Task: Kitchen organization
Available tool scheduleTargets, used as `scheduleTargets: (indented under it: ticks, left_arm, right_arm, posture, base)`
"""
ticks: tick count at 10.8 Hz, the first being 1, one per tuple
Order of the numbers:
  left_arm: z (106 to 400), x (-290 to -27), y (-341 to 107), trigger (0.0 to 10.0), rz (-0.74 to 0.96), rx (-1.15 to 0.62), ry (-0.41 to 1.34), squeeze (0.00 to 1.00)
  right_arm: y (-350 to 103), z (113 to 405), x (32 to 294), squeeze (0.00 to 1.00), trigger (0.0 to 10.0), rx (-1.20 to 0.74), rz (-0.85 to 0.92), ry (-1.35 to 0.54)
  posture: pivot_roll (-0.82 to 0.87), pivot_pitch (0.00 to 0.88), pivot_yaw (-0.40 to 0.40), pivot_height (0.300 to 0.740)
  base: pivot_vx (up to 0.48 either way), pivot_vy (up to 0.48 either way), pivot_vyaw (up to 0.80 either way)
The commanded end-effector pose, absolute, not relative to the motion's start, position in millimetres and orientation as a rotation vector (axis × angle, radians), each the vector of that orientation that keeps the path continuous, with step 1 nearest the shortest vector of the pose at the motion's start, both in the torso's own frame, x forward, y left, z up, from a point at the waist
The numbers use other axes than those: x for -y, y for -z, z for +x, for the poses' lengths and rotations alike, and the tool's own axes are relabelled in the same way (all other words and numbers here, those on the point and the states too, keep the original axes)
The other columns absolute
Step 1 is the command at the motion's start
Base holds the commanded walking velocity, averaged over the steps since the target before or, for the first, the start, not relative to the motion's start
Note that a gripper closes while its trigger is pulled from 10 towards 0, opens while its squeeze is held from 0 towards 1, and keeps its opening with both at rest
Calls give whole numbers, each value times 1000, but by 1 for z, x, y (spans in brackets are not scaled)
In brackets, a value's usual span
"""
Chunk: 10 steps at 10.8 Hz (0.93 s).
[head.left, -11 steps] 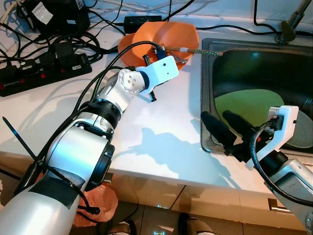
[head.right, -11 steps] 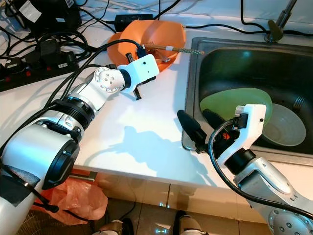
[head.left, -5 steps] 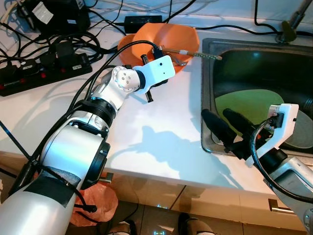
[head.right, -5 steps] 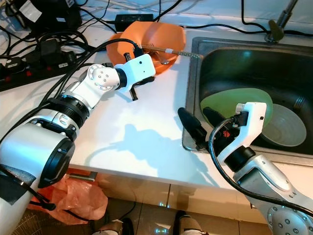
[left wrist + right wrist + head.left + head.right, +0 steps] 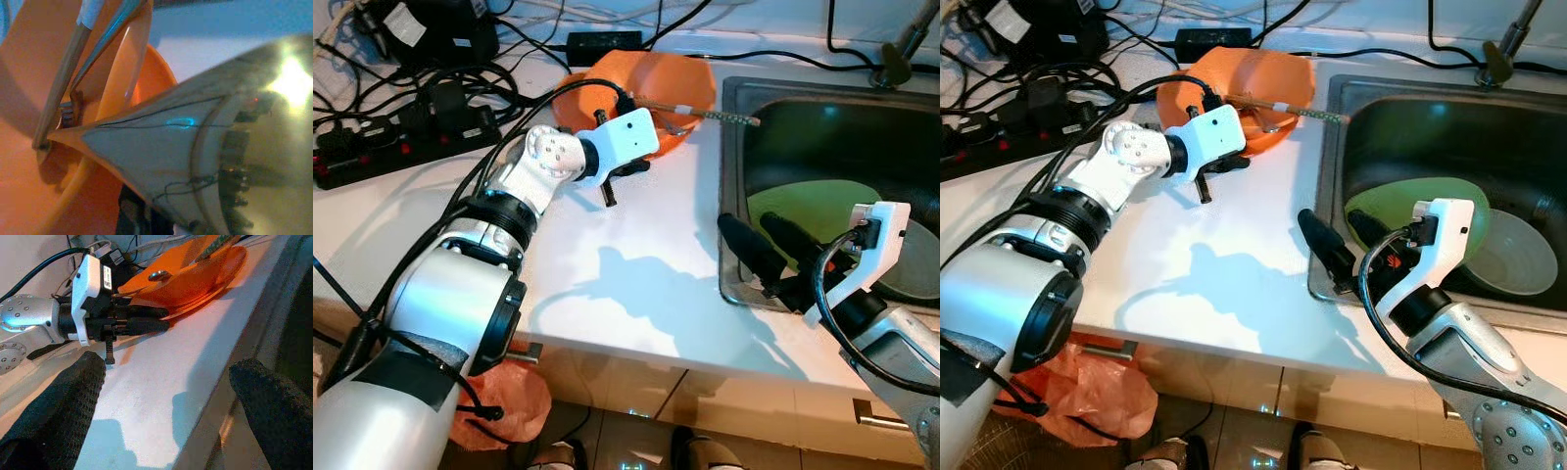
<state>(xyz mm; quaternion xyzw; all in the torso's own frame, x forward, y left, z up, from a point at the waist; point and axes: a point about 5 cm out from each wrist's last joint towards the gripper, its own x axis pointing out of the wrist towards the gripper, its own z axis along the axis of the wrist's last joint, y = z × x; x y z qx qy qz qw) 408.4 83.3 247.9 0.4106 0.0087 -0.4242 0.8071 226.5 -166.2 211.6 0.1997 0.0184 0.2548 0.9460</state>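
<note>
Head views: left gripper [image 5: 631,168] reaching at orange bowls [image 5: 651,83] stacked on the white bench [image 5: 636,264] beside the sink [image 5: 1430,127]. Left wrist: finger spread untellable; thin rim looks light, slippery — best pinched at rim. Right wrist: right gripper [image 5: 168,396] spread wide, idle.

Orange bowls [image 5: 658,80] w/ utensils [image 5: 705,110] on counter; green plate [image 5: 813,211] in sink.

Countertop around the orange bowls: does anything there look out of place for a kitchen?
Yes. A power strip and a tangle of black cables lie on the white countertop, near the sink. That looks odd beside a wet area. The left tool is at the orange bowls.
</note>
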Motion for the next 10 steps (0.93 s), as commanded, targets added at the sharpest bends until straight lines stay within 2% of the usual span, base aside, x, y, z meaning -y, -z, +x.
scheduleTargets:
  ticks: [1, 10]
  left_arm:
    - [407, -84, -249, 0, 853, -41, 955, 0]
    - [397, -83, -257, 0, 840, 32, 1151, 0]
  right_arm:
    - [-212, 229, 166, 0, 10000, -27, 404, -518]
    - [-212, 242, 163, 0, 10000, 6, 416, -533]
  posture:
    - [-163, 147, 37, 740]
    - [-118, 98, 48, 740]
  base:
    - [0, 0, 0]
    - [0, 0, 0]
